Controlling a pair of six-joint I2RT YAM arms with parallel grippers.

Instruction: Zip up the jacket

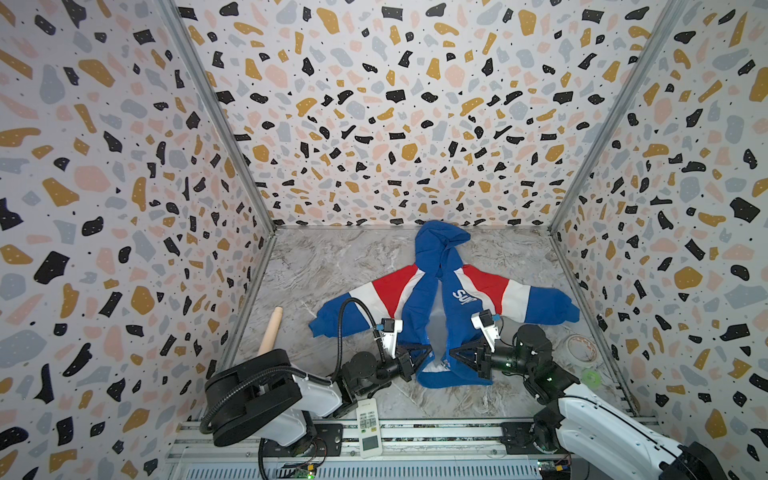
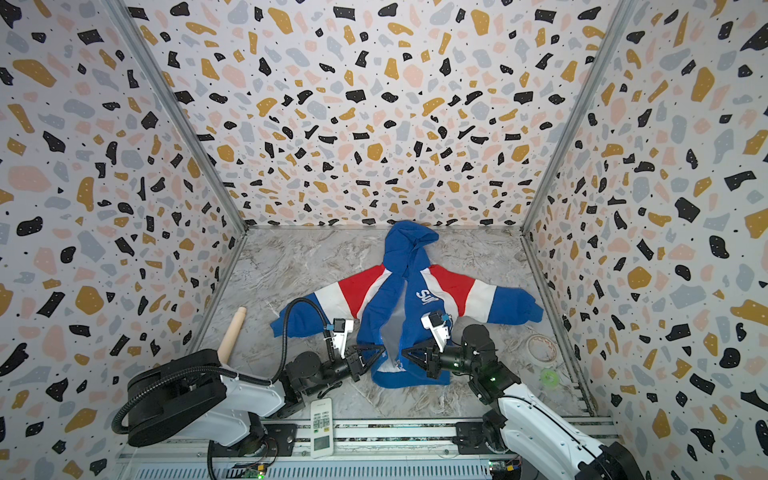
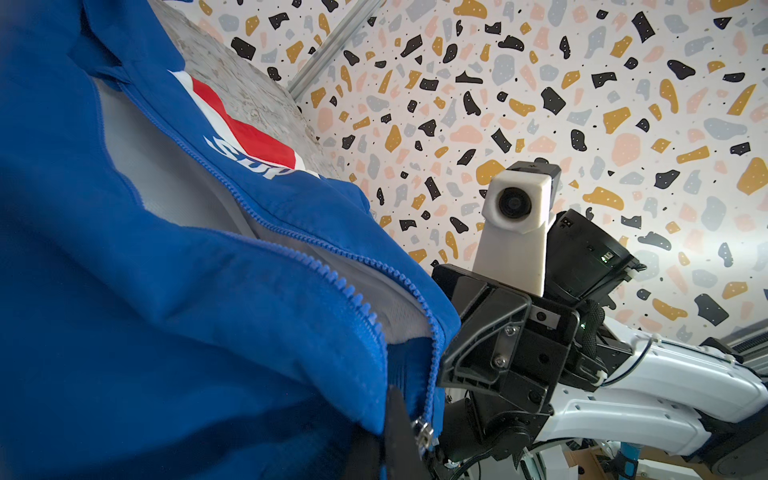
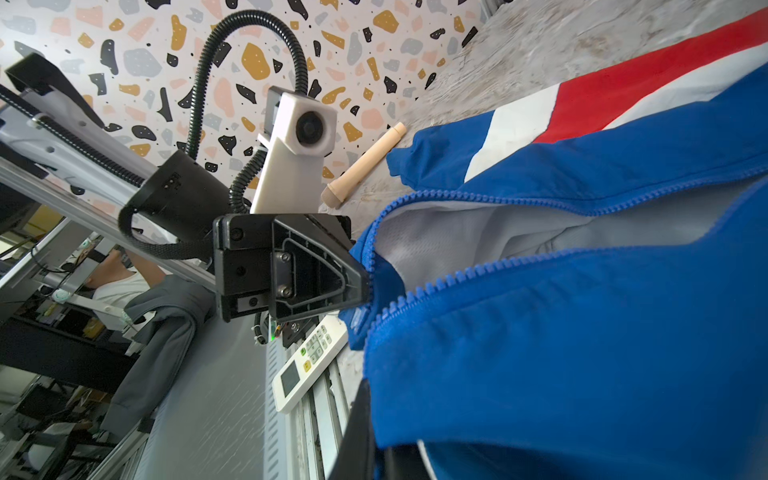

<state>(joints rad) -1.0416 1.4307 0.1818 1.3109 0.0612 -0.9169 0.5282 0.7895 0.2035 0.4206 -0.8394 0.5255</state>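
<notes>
Where the near rail [image 1: 436,428] edges the marbled surface [image 1: 332,266], entries run from front to back.

1. Remote control [image 1: 369,424], white, lying partly on the rail, nearer than the left fingers [image 1: 417,354] and a little outward of them.
2. Green spool [image 1: 590,377], small, flat on the surface, outward of the right fingers [image 1: 463,354] and slightly nearer.
3. Left fingers: black, pressed together on the zip edge of the jacket [image 1: 419,303], on the front panel at their own side, low by the hem [image 1: 440,380].
4. Right fingers: black, likewise clamped on the jacket, on the opposite panel's zip edge. The two pairs point at each other across the opening, tips apart.
5. Zip slider [image 3: 422,432], small, silver, at the foot of the zip between the two pairs of fingers. Above it the blue teeth [image 3: 357,299] stand unmeshed and pale grey lining [image 1: 436,328] shows in the gap.
6. Tape roll [image 1: 579,348], outward of the right fingers, about level with them.
7. Wooden peg [image 1: 271,330], outward of the left fingers, well apart from them.
8. Jacket: royal blue, front up, hem at the fingers, body stretching away beyond them. White lettering [image 1: 461,296] lies on the panel beyond the right fingers. Sleeves [image 1: 374,291] banded red, white and blue spread outward to either side.
9. Hood [image 1: 436,243], blue, farthest from the fingers, its top just at the patterned back wall [image 1: 395,124]
</notes>
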